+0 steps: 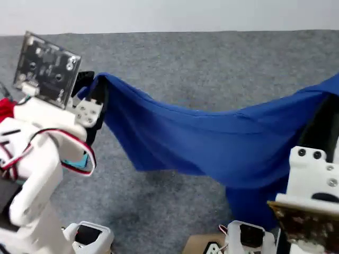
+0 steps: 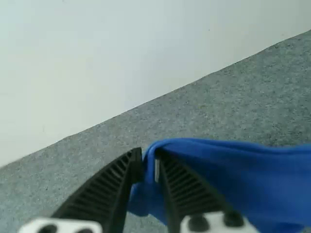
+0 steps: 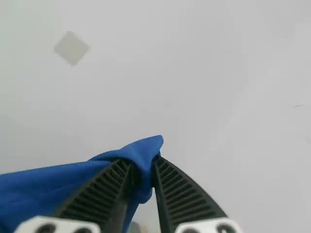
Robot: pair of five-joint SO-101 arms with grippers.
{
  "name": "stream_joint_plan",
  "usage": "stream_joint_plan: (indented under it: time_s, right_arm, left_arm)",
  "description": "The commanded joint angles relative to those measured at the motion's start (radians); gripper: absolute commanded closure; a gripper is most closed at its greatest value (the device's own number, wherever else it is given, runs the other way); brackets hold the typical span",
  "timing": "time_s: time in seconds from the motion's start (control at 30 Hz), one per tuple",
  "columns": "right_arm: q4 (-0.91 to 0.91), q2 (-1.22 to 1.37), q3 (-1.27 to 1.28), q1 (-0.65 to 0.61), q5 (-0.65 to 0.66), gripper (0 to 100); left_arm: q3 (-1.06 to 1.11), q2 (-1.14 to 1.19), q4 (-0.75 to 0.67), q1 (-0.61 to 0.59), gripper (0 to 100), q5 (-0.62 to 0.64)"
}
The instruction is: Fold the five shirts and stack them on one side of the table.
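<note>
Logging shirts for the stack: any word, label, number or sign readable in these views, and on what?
No readable text anywhere.
Circuit board on an arm: markings too small to read.
Pale strip, perhaps a tag, on the blue shirt at the left hand: too blurred to read.

nothing readable anywhere tbh, circuit board (image 1: 46, 66) at upper left of the high view too small for any print, blue shirt (image 1: 212, 143) plain

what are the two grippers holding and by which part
Both hold the blue shirt. The left gripper pinches a bunched edge at one end, the right gripper at the other, so it sags between them.
</note>
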Motion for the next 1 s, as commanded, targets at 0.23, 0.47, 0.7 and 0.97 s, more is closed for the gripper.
stream_joint_plan:
  time_s: [0.23, 0.47, 0.7, 0.97]
  right_arm:
    - [-0.094, -0.004, -0.094, 0.090, 0.012, 98.8]
    - [-0.091, -0.004, -0.146, 0.130, 0.012, 98.8]
    - [-0.091, -0.004, -0.169, 0.133, 0.015, 98.8]
    - [-0.025, 0.036, -0.083, 0.128, 0.028, 98.8]
  left_arm:
    - [-0.031, -0.196, 0.012, 0.008, 95, -0.129]
    - [-0.028, -0.287, 0.012, 0.006, 95, -0.129]
    - [-0.033, -0.313, 0.006, 0.006, 95, -0.132]
    - [0.067, -0.298, 0.009, 0.006, 95, -0.221]
